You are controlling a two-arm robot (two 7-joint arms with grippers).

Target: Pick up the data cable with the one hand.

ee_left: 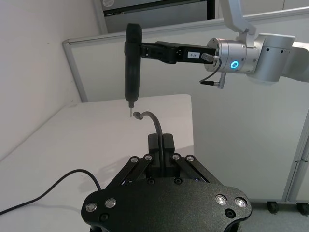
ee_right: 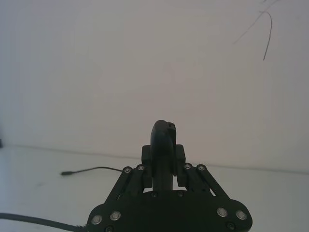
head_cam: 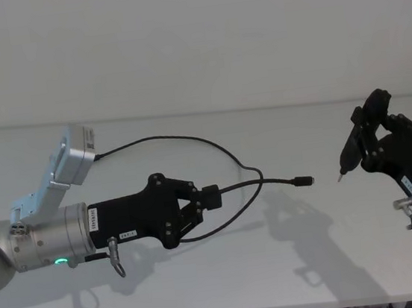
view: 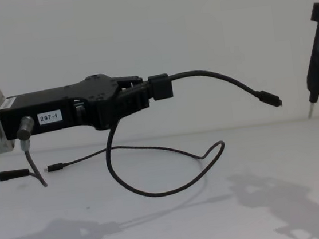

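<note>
Fingers (view: 159,88) of left gripper (head_cam: 210,198) clamp data cable (view: 224,80), lifted above table (head_cam: 339,258).

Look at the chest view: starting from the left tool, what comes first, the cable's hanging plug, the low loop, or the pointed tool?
1. Low loop, hanging under the left tool.
2. Hanging plug, out in front.
3. Pointed right tool, at the far edge.

The left pincer (view: 159,88) is matt black plastic with small bright metal screw heads, and behind it sits a brushed silver metal cylinder (head_cam: 47,241) with a dull sheen. Clamped between its fingers, the data cable (view: 156,192) looks like smooth, slightly satiny black rubber. Below the pincer, the desk (head_cam: 229,279) is a smooth matt white surface. The right pincer (head_cam: 360,137) is the same matt black, grasping a black tool with a bare metal tip (view: 310,111).
</note>
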